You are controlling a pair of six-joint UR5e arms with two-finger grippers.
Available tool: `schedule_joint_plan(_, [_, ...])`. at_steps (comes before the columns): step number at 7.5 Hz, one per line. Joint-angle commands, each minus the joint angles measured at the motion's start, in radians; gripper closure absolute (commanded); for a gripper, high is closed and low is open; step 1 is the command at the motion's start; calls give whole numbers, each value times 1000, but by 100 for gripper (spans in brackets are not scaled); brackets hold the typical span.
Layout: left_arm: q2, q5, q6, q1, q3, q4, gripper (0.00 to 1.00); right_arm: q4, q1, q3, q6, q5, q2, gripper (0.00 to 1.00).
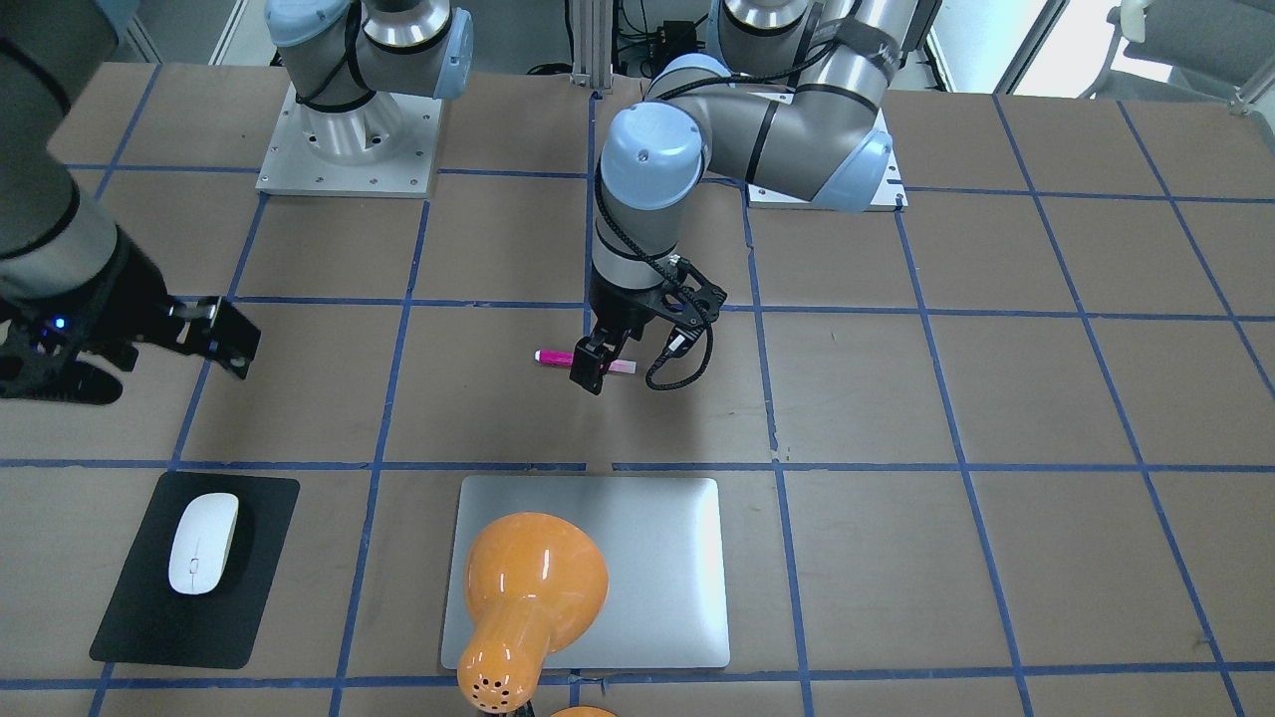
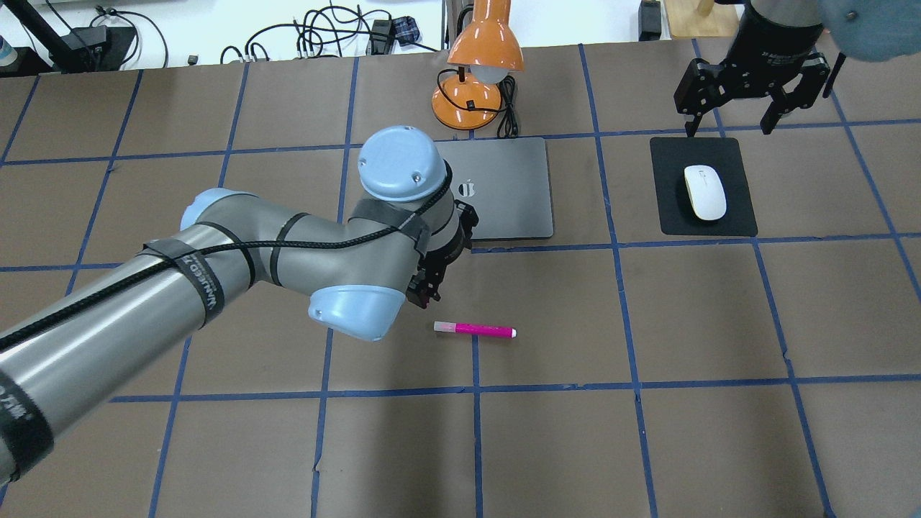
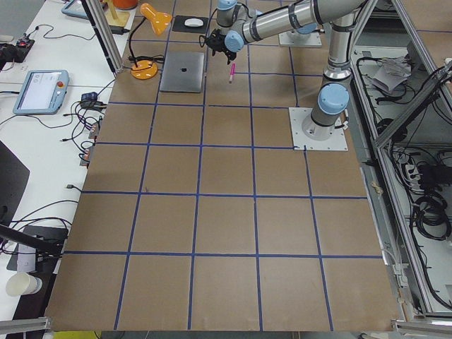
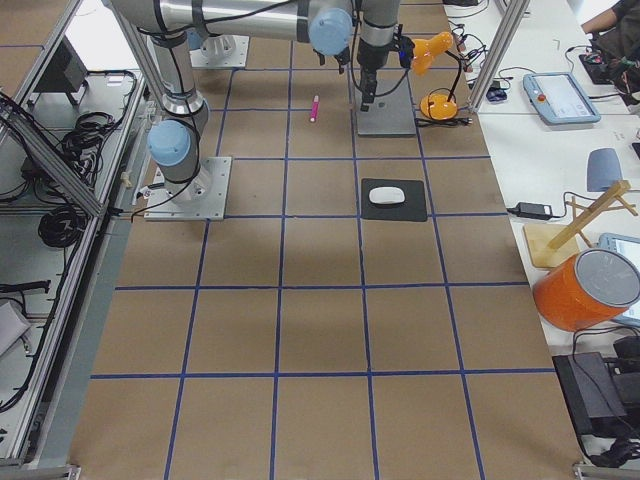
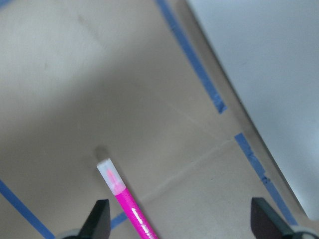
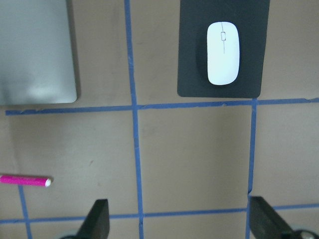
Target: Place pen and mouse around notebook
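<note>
The magenta pen (image 2: 475,330) lies flat on the brown table, a little way from the near side of the silver notebook (image 2: 511,191). My left gripper (image 2: 426,291) hovers open well above the pen's pale capped end (image 5: 110,175), which shows near one fingertip in the left wrist view. The white mouse (image 2: 704,192) rests on a black mat (image 2: 734,216) to the right of the notebook. My right gripper (image 2: 730,126) hangs open in the air beyond the mat, with nothing between its fingers.
An orange desk lamp (image 2: 482,50) stands at the notebook's far edge, and its shade overhangs the slab in the front-facing view (image 1: 528,588). Cables lie along the table's far side. Blue tape lines grid the brown table.
</note>
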Motion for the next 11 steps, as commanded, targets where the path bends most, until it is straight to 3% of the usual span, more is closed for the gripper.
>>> schedule_joint_plan(1, [99, -12, 651, 187, 181, -385, 0, -56, 104, 14, 116, 25, -11, 0])
schedule_joint_plan(2, [115, -10, 862, 287, 278, -542, 0, -89, 178, 3, 185, 14, 0, 0])
schedule_joint_plan(3, [130, -1, 961, 332, 312, -584, 0, -98, 191, 0, 187, 15, 48, 0])
schedule_joint_plan(5, [159, 0, 972, 334, 313, -572, 0, -94, 157, -69, 167, 23, 95, 0])
schedule_joint_plan(8, [170, 0, 976, 332, 316, -568, 0, -78, 82, -69, 118, 25, 84, 0])
schedule_joint_plan(11, [176, 2, 981, 332, 313, -557, 0, -46, 103, -69, 130, 26, 58, 0])
